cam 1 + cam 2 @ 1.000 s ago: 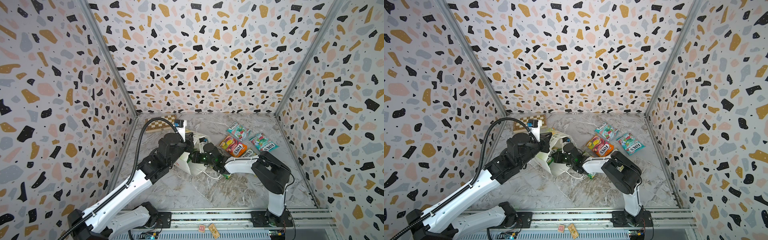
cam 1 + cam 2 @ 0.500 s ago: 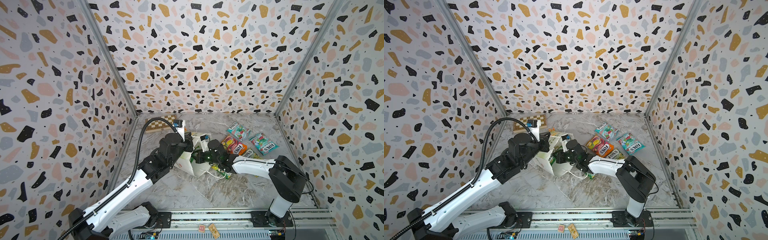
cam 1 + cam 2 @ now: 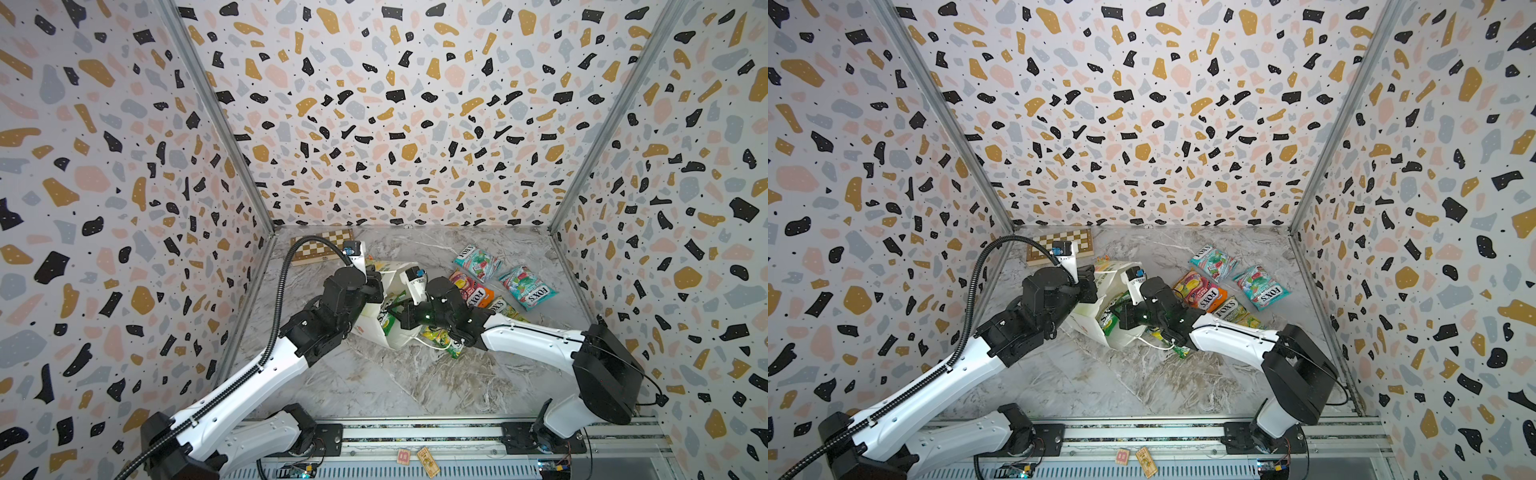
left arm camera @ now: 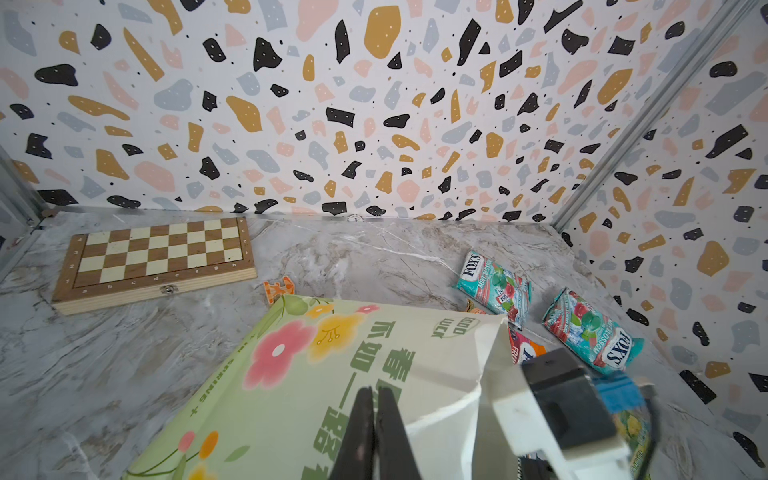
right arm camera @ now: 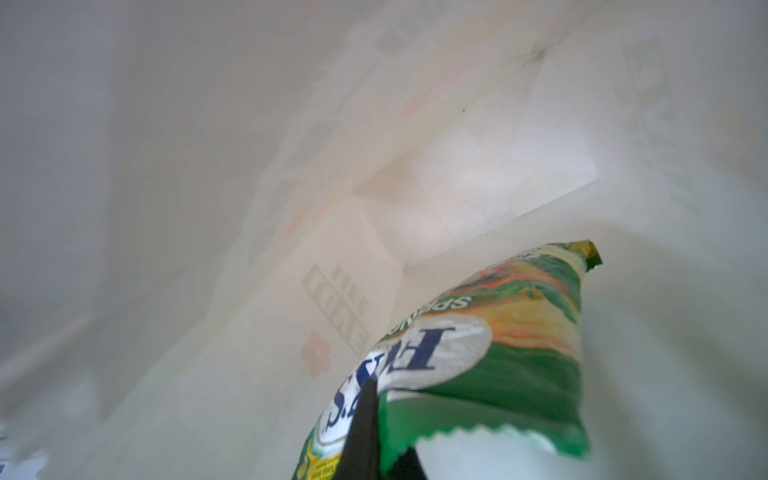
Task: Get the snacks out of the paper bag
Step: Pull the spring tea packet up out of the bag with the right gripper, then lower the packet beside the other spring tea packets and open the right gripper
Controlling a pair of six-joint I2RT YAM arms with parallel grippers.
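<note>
The white paper bag (image 3: 388,272) (image 3: 1115,272) (image 4: 316,374) lies on its side in mid-table, its mouth facing right. My left gripper (image 3: 376,282) (image 4: 376,388) is shut on the bag's upper wall near the rim. My right gripper (image 3: 399,309) (image 5: 371,390) reaches into the mouth and is shut on a green-yellow snack packet (image 5: 498,332) (image 3: 385,318) (image 3: 1106,320), which is still inside the bag. Outside lie two teal snacks (image 3: 478,261) (image 3: 527,286), an orange one (image 3: 473,289) and green-yellow ones (image 3: 505,309) (image 3: 440,338).
A folded chessboard (image 3: 322,245) (image 4: 153,257) sits at the back left, with a small orange item (image 4: 278,289) just behind the bag. Speckled walls close in the left, back and right sides. Two small cards (image 3: 428,455) lie on the front rail.
The right arm's elbow has swung out to the right and lower, while its gripper stays in the bag's mouth. The left gripper has kept its hold on the bag.
</note>
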